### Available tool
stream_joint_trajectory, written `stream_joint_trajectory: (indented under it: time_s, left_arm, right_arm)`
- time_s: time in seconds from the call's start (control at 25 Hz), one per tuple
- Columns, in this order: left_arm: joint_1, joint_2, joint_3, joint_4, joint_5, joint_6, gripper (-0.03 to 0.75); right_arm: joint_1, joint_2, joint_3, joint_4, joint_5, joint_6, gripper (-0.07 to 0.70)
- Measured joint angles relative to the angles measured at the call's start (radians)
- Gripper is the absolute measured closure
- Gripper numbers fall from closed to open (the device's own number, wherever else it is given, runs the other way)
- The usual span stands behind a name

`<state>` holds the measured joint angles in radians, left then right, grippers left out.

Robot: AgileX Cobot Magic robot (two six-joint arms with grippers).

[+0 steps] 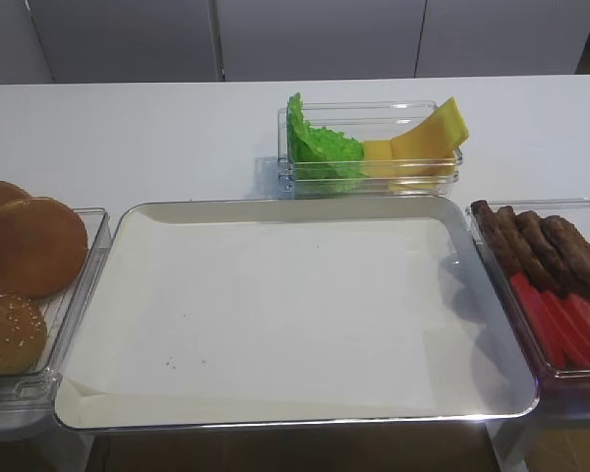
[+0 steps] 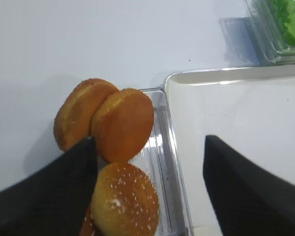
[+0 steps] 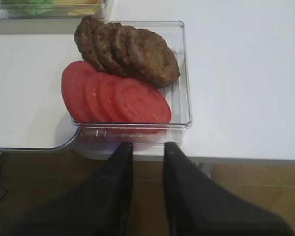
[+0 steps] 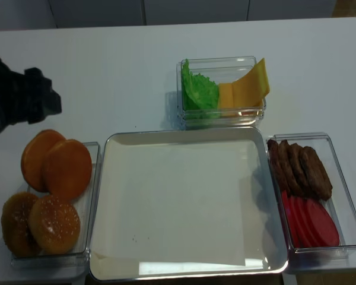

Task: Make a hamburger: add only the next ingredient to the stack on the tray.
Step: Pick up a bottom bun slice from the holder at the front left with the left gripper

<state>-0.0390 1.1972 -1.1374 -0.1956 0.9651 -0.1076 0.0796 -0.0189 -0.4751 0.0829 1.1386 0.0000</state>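
Two smooth golden-brown bun halves [image 2: 123, 123] [image 2: 78, 110] stand on edge in a clear container [image 4: 94, 196] left of the tray [image 1: 275, 418]; the same pair shows in the overhead view [image 4: 68, 169]. The tray's white paper holds nothing, and no stack is in view. My left gripper [image 2: 150, 139] hangs open above that container, its fingers [image 2: 64, 187] spread wide around a sesame-seeded bun [image 2: 125, 201] with nothing gripped. The left arm [image 4: 18, 98] shows dark at the far left. My right gripper [image 3: 147, 147] sits off the table's front edge, a narrow gap between its fingers, holding nothing.
A container [image 3: 184, 73] right of the tray holds several brown patties [image 3: 132, 51] and tomato slices [image 3: 118, 96]. Behind the tray a clear box [image 1: 374, 177] holds lettuce [image 1: 320, 147] and cheese [image 1: 423, 138]. Two sesame buns [image 4: 47, 225] fill the bun container's near end.
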Motion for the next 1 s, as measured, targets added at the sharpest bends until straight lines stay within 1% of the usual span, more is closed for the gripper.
stream_joint_trajectory:
  time_s: [0.12, 0.24, 0.36, 0.44, 0.48, 0.6, 0.68, 0.8, 0.92, 1.0]
  left_arm:
    - [0.068, 0.071, -0.017, -0.039, 0.043, 0.083, 0.223]
    - [0.155, 0.118, -0.023, -0.051, 0.083, 0.193, 0.224]
    - [0.221, 0.146, -0.027, -0.067, 0.094, 0.317, 0.228]
    - [0.251, 0.167, -0.028, -0.086, 0.096, 0.407, 0.230]
    - [0.264, 0.178, -0.028, -0.099, 0.096, 0.458, 0.232]
    - [0.292, 0.238, -0.034, -0.172, 0.074, 0.593, 0.234]
    - [0.310, 0.284, -0.051, -0.243, 0.076, 0.681, 0.235]
    - [0.321, 0.347, -0.090, -0.289, 0.101, 0.762, 0.235]
    - [0.328, 0.386, -0.134, -0.302, 0.124, 0.801, 0.235]
    - [0.332, 0.405, -0.155, -0.302, 0.151, 0.833, 0.237]
  right_arm:
    - [0.000, 0.000, 0.000, 0.000, 0.000, 0.000, 0.451]
    - [0.000, 0.000, 0.000, 0.000, 0.000, 0.000, 0.451]
    - [0.000, 0.000, 0.000, 0.000, 0.000, 0.000, 0.452]
    - [0.000, 0.000, 0.000, 0.000, 0.000, 0.000, 0.451]
    - [0.000, 0.000, 0.000, 0.000, 0.000, 0.000, 0.452]
    - [0.000, 0.000, 0.000, 0.000, 0.000, 0.000, 0.451]
    - [0.000, 0.000, 0.000, 0.000, 0.000, 0.000, 0.452]
    - [0.000, 0.000, 0.000, 0.000, 0.000, 0.000, 0.451]
    - [0.000, 0.000, 0.000, 0.000, 0.000, 0.000, 0.451]
    - [0.000, 0.000, 0.000, 0.000, 0.000, 0.000, 0.452]
